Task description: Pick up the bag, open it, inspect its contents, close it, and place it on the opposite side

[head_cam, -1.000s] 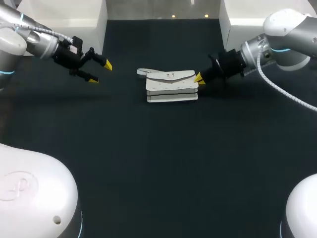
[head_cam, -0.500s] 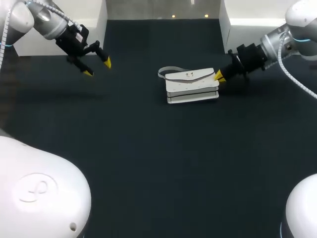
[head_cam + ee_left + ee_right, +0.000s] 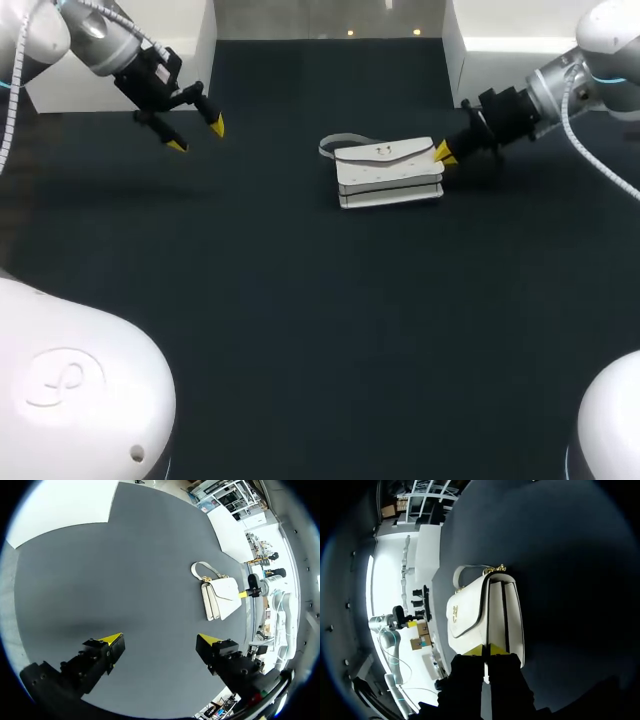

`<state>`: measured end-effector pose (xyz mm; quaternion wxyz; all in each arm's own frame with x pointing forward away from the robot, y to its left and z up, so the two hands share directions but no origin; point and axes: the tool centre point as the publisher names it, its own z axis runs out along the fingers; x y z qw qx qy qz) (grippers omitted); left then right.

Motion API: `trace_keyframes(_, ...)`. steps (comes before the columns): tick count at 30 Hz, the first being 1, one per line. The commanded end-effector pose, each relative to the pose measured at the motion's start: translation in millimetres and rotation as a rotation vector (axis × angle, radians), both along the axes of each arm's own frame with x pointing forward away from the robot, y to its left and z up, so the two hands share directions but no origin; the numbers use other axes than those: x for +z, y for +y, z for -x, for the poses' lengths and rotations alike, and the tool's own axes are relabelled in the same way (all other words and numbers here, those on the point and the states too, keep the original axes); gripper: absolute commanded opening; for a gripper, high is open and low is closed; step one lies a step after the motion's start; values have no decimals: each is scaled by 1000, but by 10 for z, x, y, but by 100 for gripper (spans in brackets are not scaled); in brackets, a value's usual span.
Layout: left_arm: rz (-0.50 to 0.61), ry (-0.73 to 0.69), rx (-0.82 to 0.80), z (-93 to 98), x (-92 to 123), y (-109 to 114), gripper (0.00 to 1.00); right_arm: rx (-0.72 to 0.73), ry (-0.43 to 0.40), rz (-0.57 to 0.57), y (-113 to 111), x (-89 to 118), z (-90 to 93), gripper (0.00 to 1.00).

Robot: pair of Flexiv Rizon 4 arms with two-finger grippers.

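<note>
The two yellow tips of the right gripper [image 3: 441, 153] sit very close together, with only a thin gap. They pinch the end of a flat white handbag [image 3: 390, 172] with a fold-over flap. In the right wrist view, the right gripper [image 3: 486, 650] bites just where the flap's edge meets the side of the white handbag [image 3: 485, 612].

The bag lies flat on the dark cloth table [image 3: 300, 300], flap side up. It is on the far part of the table, a bit to the right of the middle. A small gold clasp [image 3: 382, 151] sits on the flap, but it is too small to read. A short white strap [image 3: 335, 143] curls out from the end of the bag away from the right gripper and rests on the table. Dark lines run along the bag's side, so it looks like thin layers in a pile.

The right arm [image 3: 560, 85] comes in from the far right corner.

The left gripper [image 3: 197, 136] has its yellow tips spread wide apart, with nothing between them. It hangs over the far left part of the table, well apart from the bag. In the left wrist view the bag [image 3: 220, 597] lies far ahead of the left gripper [image 3: 160, 639], with the right gripper's yellow tips at its far end.

The left arm [image 3: 90, 40] comes in from the far left corner.
</note>
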<state>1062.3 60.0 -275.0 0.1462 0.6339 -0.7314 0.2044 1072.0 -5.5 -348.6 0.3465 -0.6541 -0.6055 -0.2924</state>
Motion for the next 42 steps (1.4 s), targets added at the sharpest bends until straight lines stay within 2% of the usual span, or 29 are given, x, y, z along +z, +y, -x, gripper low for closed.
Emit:
trace_keyframes(1,-67,17,-12,-48,141,67,100,-9,-5,9,-276,39,-91,0)
trace_keyframes(8,-199,43,-8,-111,189,300,100,-13,-48,54,-808,94,-287,0)
trace_keyframes(18,-276,33,35,-108,292,599,100,-18,-69,71,-1382,98,-537,0)
trace_keyframes(23,-313,14,42,-51,306,723,100,-15,-90,85,-1520,141,-565,0)
trace_keyframes(29,-375,-3,-4,51,265,759,100,-4,-95,103,-1616,159,-616,0)
trace_keyframes(37,-390,-42,13,82,256,824,100,10,-99,137,-1711,172,-681,0)
trace_keyframes(42,-391,-49,28,79,248,855,100,-7,-107,154,-1861,171,-699,0)
